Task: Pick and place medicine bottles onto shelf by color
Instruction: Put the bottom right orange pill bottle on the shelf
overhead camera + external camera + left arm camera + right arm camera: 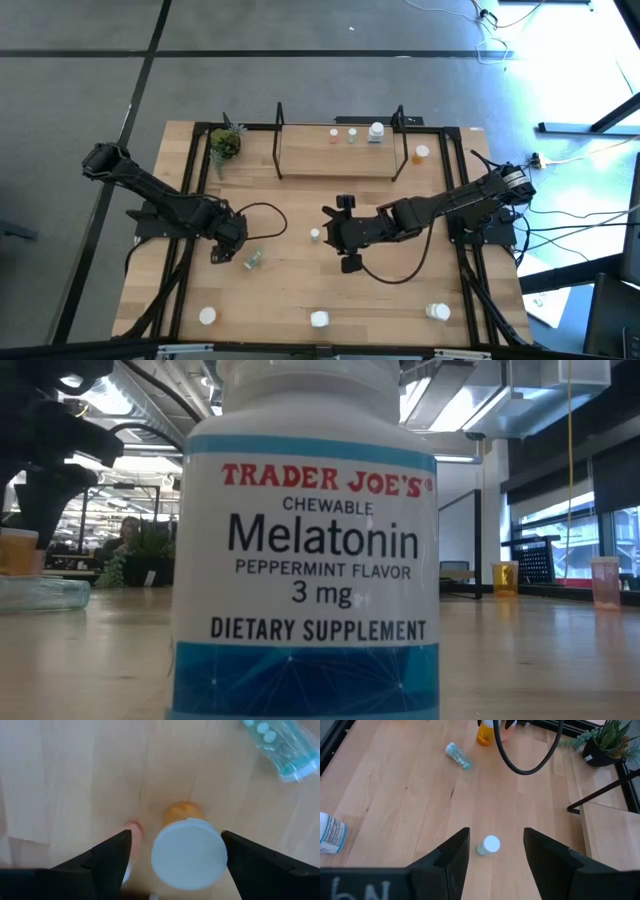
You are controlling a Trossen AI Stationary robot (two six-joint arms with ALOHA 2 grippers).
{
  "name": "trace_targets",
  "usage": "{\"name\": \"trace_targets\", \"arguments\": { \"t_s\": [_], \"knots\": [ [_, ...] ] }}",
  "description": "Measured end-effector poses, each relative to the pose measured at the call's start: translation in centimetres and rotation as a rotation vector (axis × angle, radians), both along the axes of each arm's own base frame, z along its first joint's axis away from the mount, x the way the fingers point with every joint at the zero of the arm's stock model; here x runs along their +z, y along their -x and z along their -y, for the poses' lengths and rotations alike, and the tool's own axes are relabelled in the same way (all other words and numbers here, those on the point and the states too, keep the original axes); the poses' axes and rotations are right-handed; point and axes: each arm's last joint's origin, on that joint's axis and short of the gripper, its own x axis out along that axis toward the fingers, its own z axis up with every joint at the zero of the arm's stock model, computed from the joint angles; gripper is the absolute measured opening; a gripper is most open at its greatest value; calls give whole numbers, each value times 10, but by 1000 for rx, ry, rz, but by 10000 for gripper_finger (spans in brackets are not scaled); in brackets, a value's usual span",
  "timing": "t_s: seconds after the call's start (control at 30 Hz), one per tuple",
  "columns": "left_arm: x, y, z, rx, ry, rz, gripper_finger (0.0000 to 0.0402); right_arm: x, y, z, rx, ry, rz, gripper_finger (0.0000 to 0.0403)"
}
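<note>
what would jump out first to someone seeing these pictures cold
A white melatonin bottle fills the low view, standing at the table's front edge. Next, the open left gripper straddles an upright orange bottle on the table's left side. The right gripper hangs open over a small white-capped bottle mid-table.

The overhead camera is looking straight down, taking in the whole light-wood tabletop (300, 280) and both arms. The low camera is sitting at table height, facing level across it, with a white Trader Joe's melatonin bottle (305, 560) standing so close that it is filling most of the frame. The left wrist camera is pointing down, very near an orange white-capped bottle (187, 852). The right wrist camera is looking from higher across the tabletop; both wrist views are sharing the toppled clear teal-tinted bottle (457, 756).
</note>
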Motion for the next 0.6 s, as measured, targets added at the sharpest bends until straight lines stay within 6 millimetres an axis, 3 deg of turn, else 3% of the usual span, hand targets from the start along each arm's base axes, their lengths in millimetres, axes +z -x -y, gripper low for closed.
{"name": "trace_targets", "arguments": {
  "t_s": [0.37,0.6],
  "knots": [
    [0,0,0,26,-7,6,296,0,0,0,-1,0,0,188],
    [0,0,0,28,-14,13,259,0,0,0,-1,0,1,188]
  ]
}}
